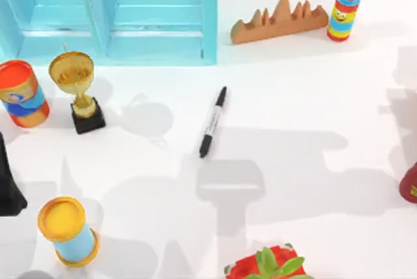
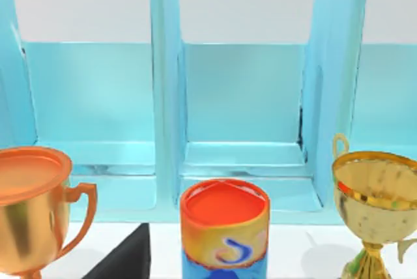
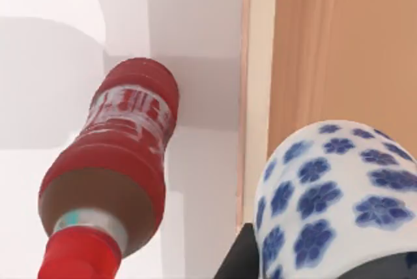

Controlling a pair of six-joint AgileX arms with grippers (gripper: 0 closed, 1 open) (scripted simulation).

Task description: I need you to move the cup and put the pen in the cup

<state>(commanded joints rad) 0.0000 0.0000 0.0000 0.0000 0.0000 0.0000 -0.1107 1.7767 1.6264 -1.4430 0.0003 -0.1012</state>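
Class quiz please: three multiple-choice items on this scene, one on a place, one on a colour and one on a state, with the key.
1. Where is the pen? A) on a chair B) flat on the table, near its middle C) on the floor
2. What colour are the flowers on the cup? A) red B) green C) blue
3. How is the gold trophy placed? A) upright on its black base B) on its side C) upside down
Key: B, the top view shows it lying on open tabletop; C, the right wrist view shows blue blossoms on white; A, its bowl sits above the base.
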